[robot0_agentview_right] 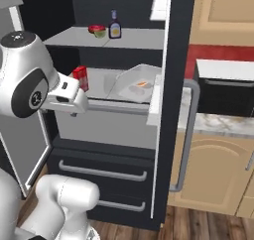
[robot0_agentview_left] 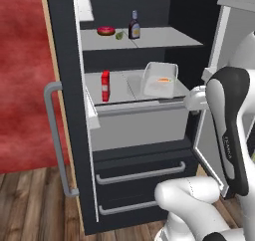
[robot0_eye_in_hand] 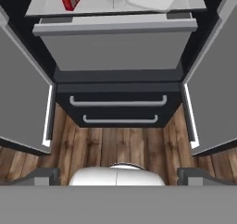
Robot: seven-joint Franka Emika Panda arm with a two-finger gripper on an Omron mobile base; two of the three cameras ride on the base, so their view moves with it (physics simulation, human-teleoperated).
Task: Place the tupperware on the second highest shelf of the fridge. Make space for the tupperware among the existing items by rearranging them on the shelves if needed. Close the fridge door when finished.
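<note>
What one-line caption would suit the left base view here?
Open fridge: tupperware leaning beside the red carton on the second highest shelf; donut and sauce bottle above.

No text, brand, number or sign can be read. The robot arm (robot0_agentview_left: pixel 228 135) bears a small pale marking down its dark side, too small to make out. The sauce bottle (robot0_agentview_left: pixel 134 26) has a light label and the red carton (robot0_agentview_left: pixel 105 85) has pale patches, both illegible.
</note>
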